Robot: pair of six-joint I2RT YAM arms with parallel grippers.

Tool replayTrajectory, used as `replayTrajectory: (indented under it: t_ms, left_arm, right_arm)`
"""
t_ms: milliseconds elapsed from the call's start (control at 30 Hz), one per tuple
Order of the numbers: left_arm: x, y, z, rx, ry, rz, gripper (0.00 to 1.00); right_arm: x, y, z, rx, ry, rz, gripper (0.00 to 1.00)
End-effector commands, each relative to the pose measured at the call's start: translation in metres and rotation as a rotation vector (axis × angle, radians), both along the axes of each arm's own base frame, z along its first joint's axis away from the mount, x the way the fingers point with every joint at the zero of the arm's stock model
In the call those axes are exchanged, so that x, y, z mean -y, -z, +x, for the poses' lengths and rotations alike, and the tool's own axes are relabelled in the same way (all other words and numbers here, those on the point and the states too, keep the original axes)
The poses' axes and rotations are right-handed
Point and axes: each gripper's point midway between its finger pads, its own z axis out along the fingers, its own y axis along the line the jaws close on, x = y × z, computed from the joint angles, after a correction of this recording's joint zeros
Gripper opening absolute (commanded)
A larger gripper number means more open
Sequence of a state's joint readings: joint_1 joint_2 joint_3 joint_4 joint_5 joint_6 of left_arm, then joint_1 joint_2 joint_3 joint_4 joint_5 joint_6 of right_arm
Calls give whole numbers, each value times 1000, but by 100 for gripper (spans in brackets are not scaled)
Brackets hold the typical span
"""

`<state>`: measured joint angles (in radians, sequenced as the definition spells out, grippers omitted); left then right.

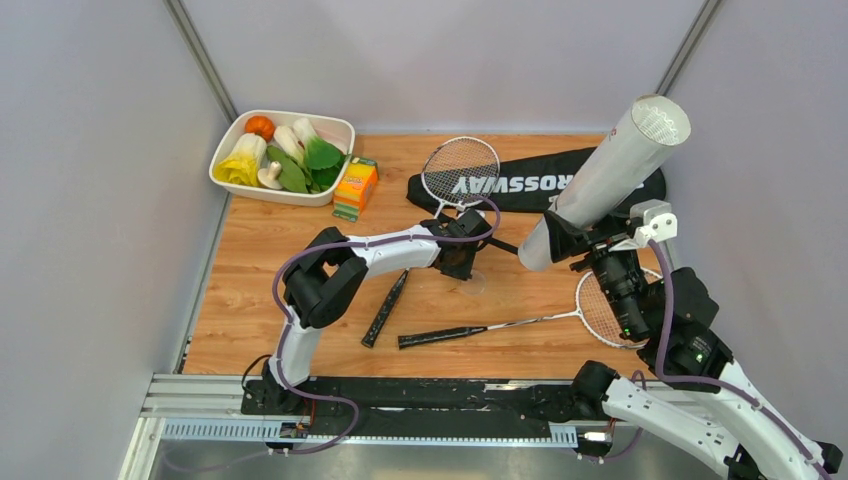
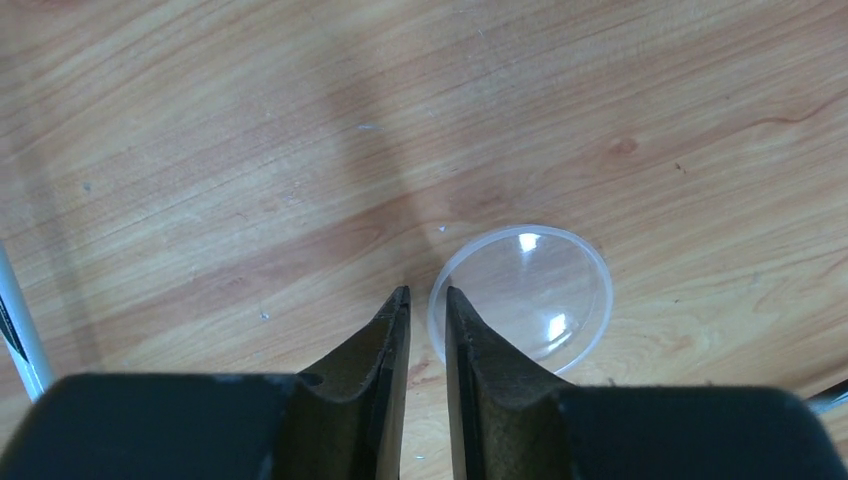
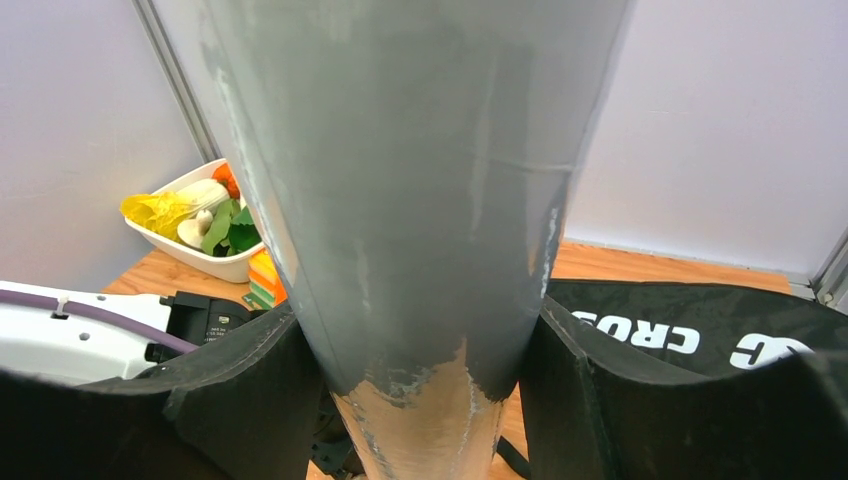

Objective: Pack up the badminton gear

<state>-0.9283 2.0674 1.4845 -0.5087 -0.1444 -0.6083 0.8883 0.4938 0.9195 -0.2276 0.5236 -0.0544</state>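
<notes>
My biggest worry is the long white tube [image 1: 612, 170]. The right gripper [image 1: 562, 232] is clamped on it close to its lower end, and the rest slants toward the upper right of the overhead frame. That overhang could lever it round or slide it through the pads on a fast swing, dropping it across the black CROSSWAY bag [image 1: 530, 182] at the back of the table [image 1: 260, 290]. Next come the rackets. One racket [image 1: 460, 170] has its head at centre top and its shaft passes under my left arm [image 1: 385, 250]. The other racket [image 1: 520, 323] lies along the lower middle with its head beneath the right arm [image 1: 640, 290]. A low move by either arm could snag strings or drag a shaft. Smallest is the clear cap [image 2: 530, 295]. The left gripper [image 2: 428, 305] has its fingers drawn to a thin slit with the cap's left rim at that slit, and I cannot tell whether it is pinched. A shallow bite on so slick a rim could flick it away. Only the left wrist view shows the cap clearly; overhead it is a faint glint below the gripper. Only the right wrist view shows both pads against the tube's sides. Only the overhead shows the tube's tilt and the racket heads. The only shuttlecock I find is in the tube's open upper end.
</notes>
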Motion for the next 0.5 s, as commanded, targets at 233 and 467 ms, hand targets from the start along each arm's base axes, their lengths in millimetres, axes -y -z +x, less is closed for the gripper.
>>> replayTrajectory:
  t_ms: [233, 467]
  left_arm:
    - [-6, 0, -7, -2, -3, 25, 3]
    - [-6, -47, -4, 83, -17, -88, 0]
  right_arm:
    - [0, -14, -1, 34, -5, 54, 52]
    - [-21, 9, 6, -17, -56, 26, 52]
